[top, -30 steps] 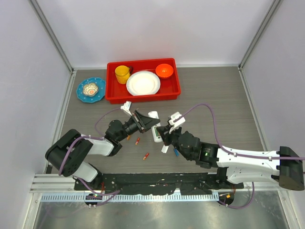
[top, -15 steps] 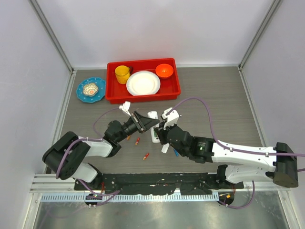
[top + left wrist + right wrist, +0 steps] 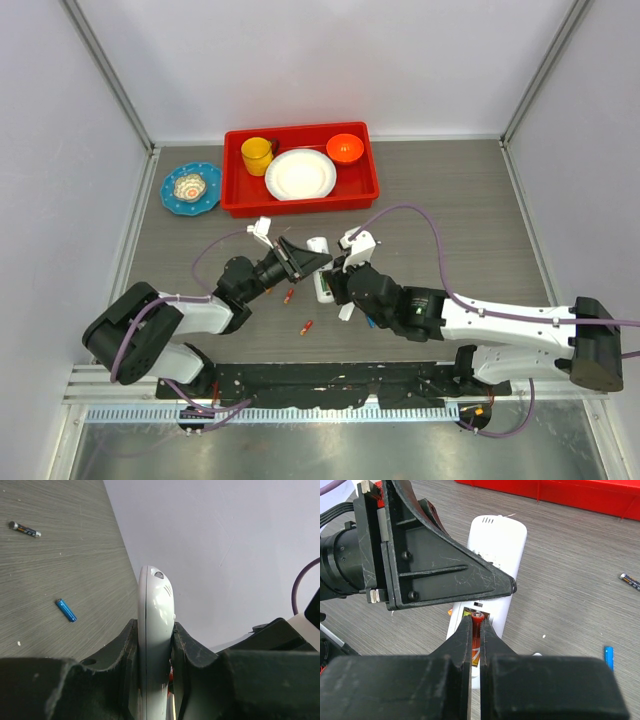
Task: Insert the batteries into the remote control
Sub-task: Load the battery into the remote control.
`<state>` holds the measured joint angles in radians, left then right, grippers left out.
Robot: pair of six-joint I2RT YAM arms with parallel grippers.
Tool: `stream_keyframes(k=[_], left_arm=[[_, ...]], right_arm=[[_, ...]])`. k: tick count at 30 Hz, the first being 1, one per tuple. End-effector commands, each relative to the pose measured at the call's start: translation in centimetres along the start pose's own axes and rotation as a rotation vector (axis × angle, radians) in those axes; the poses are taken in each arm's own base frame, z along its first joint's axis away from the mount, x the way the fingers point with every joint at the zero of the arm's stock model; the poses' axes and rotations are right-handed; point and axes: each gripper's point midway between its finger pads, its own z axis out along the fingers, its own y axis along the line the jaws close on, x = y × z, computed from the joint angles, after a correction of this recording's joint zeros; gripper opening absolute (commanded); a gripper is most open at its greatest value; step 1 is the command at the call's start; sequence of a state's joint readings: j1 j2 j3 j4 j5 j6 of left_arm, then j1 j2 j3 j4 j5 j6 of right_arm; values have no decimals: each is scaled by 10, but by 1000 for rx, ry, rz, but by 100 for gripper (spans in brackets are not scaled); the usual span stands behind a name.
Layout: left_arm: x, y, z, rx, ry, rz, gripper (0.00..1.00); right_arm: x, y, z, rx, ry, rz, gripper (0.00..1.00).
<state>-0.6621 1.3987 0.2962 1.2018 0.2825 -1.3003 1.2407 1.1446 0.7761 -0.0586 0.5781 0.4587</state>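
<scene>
A grey table [image 3: 450,200] with a matte wood-grain top is carrying everything. At its far side a glossy red plastic tray [image 3: 300,208], rectangular with rounded corners, is holding a round white plate [image 3: 300,174], a yellow cup [image 3: 257,155] and an orange bowl [image 3: 344,148]. A scalloped blue dish [image 3: 170,195] is sitting just left of the tray.

In front of the tray, near the table's middle, the two arms are meeting over the remote control [image 3: 500,555], a slim white plastic handset with rounded ends and a smooth, faintly shiny shell. The left gripper [image 3: 155,630], scuffed black plastic with triangular fingers, is clamping the remote across its thickness, both pads pressing flat against the shell. The remote's back is facing the right wrist camera, showing the rectangular battery recess.

The right gripper [image 3: 476,625] is pointing down at that recess with its jaws drawn almost together, pinching an orange-red battery [image 3: 477,630], a thin cylinder whose metal tip is sitting at the recess's far end.

Loose cells are lying on the table: a blue battery [image 3: 66,610] near the remote, a dark battery [image 3: 25,529] farther off, and two small orange-red batteries [image 3: 289,295] [image 3: 307,326] below the left gripper.
</scene>
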Motion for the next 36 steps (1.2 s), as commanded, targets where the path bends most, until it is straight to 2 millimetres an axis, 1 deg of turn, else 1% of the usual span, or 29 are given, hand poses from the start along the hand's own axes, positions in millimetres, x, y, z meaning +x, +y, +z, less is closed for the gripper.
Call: stream_keyframes(k=[1, 4, 7, 8, 12, 16, 27, 31, 36], left_arm=[[-39, -100, -12, 369, -173, 80, 0], [-39, -102, -11, 374, -167, 78, 0], [-38, -101, -11, 371, -165, 76, 0], [-38, -101, -11, 372, -163, 77, 0], [-36, -99, -11, 368, -158, 77, 0], [-36, -100, -10, 370, -151, 74, 0], [-35, -94, -11, 354, -153, 73, 0], [-34, -92, -10, 351, -148, 73, 0], [-32, -92, -10, 351, -141, 73, 0]], right_arm=[[30, -1, 0, 3, 108, -31, 1], [31, 0, 1, 9, 113, -33, 3], [30, 0, 2, 16, 116, -35, 8], [30, -1, 3, 23, 115, -37, 12], [27, -1, 3, 29, 111, -36, 16], [22, -3, 3, 45, 102, -33, 23], [9, -4, 1, 62, 68, -21, 28], [3, -2, 0, 57, 56, -15, 35], [-4, -2, -1, 64, 41, -13, 40]])
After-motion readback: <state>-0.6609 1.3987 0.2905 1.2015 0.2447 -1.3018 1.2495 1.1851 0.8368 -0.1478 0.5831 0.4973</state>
